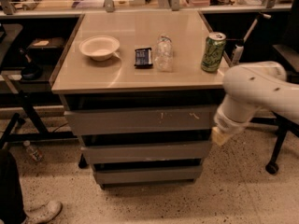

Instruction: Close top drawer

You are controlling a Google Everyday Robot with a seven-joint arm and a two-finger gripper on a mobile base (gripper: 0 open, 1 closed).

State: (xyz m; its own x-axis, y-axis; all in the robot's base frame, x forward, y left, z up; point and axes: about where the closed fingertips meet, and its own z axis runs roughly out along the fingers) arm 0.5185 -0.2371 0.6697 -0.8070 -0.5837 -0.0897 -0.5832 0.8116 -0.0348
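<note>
On the table (135, 80) a bowl (99, 47) lies left, then a packet (143, 57), a bottle (163, 54) and, rightmost, a can (213, 52). Under the tabletop sits the top drawer (135, 121), above two lower drawers (145, 152). The claw (221, 136) is just beside its right end.
</note>
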